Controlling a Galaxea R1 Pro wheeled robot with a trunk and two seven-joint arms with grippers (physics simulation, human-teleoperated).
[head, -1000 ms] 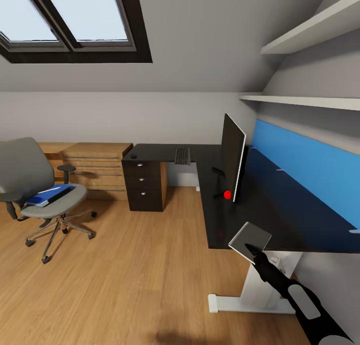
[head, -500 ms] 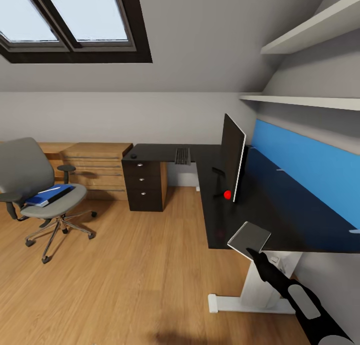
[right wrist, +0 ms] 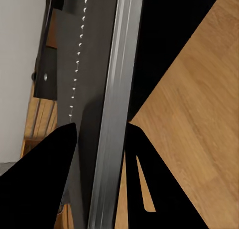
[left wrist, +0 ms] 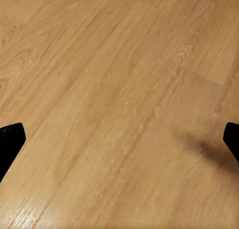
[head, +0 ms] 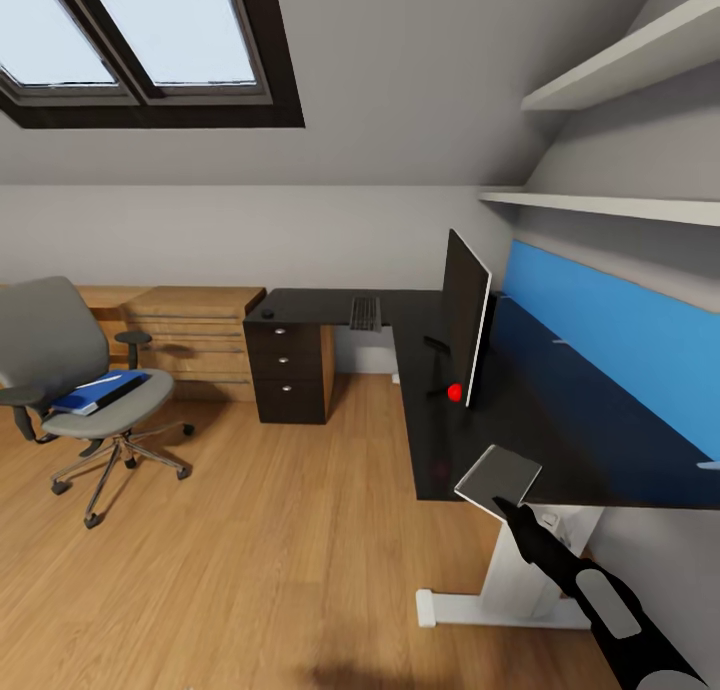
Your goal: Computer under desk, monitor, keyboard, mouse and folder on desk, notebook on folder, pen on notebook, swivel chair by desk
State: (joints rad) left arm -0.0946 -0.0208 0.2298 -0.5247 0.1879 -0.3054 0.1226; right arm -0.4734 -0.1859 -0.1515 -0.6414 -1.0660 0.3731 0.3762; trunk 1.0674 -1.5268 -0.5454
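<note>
Placement step: my right claw [head: 507,507] pinches grey slab [head: 498,478] at desk [head: 560,440] edge, five o'clock of monitor [head: 466,315]; next, push it fully onto desk.

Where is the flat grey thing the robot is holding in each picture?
Head view: the flat grey slab is low and right of middle, at the desk's near corner, on the right gripper.
Right wrist view: the slab runs the picture's length between the fingers.
Left wrist view: looks down at floor.
Shared landmark: the wood floor.
</note>
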